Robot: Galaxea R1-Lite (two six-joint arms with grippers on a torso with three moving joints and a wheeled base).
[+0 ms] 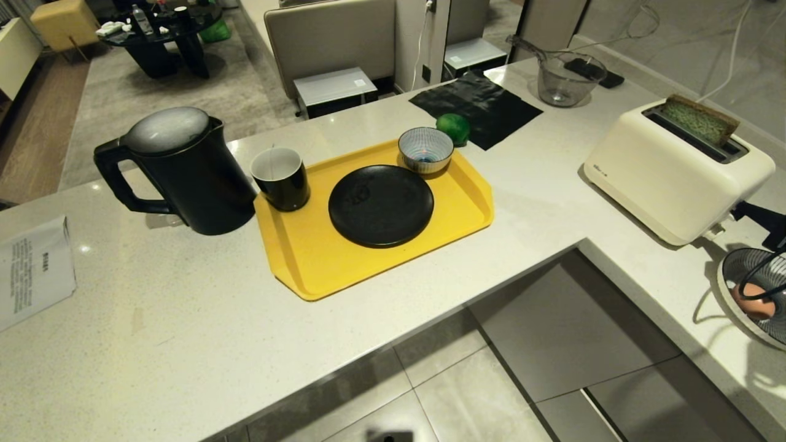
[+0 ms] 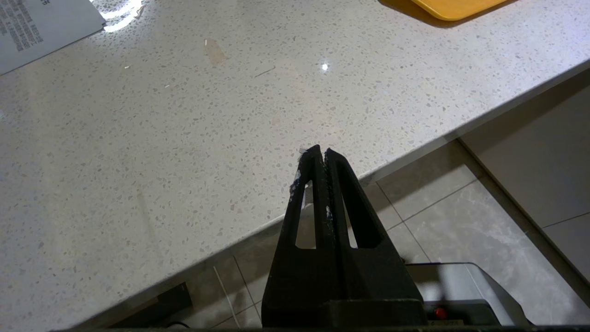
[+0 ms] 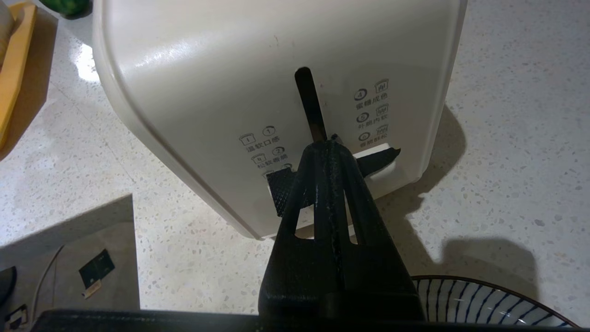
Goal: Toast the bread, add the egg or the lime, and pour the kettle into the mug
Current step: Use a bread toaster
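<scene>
Pressing at the toaster's (image 3: 276,92) control end: right gripper (image 3: 329,145) is sitting with fingers clenched together, empty, tips at the black lever (image 3: 375,161), which is sitting near the bottom of its slot (image 3: 309,106). Can't tell whether the tips are actually touching the lever.

Bread (image 1: 700,120) is standing in the toaster slot, green face and brown crust poking out the top. Toaster is sitting on the right wing of the counter (image 1: 184,319), well apart from the tray.

Left gripper (image 2: 320,154) is hanging over the counter's front edge, fingers clenched, holding nothing, nothing near it but bare counter and a sheet of paper (image 1: 34,270) further off.

Yellow tray (image 1: 307,264) is carrying the mug (image 1: 281,178) at its left corner, a black plate (image 1: 381,205) in the middle and a striped bowl (image 1: 425,149) at the back. Kettle (image 1: 178,169) is standing just left of the tray, close beside the mug, handle pointing left. Lime (image 1: 454,127) is lying behind the bowl, at the edge of a black mat (image 1: 485,107).

An egg (image 1: 752,301) is lying in a striped dish (image 1: 746,270) at the far right, close to the right gripper, partly hidden by a black cable. A glass measuring jug (image 1: 565,80) is standing at the back of the counter.
</scene>
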